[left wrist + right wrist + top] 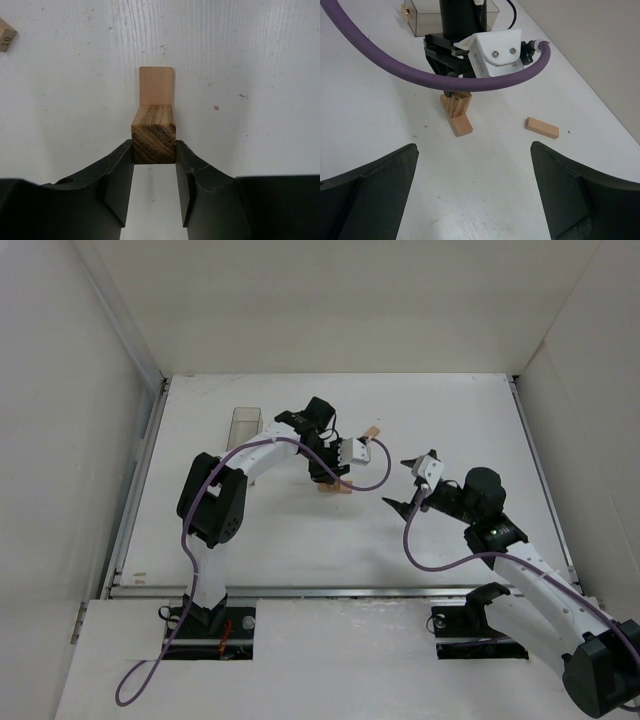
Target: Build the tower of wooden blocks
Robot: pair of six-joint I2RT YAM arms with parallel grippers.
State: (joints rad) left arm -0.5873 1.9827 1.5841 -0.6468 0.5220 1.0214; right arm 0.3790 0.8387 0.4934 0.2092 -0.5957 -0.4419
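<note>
Left fingers (117,172) closed on a wood block, the gripped block (154,134), clamped on both sides with its dark end grain facing the wrist camera. It stands roughly upright near the centre of the table (260,75), its lower end over the middle of a flat block (156,85). They appear to touch, but contact is not certain. A third block (542,127) lies flat, apart to one side. Right fingers (375,190) spread wide with nothing between them, near and facing the two blocks. Clear box (417,17) stands farther back, beyond the left arm.
</note>
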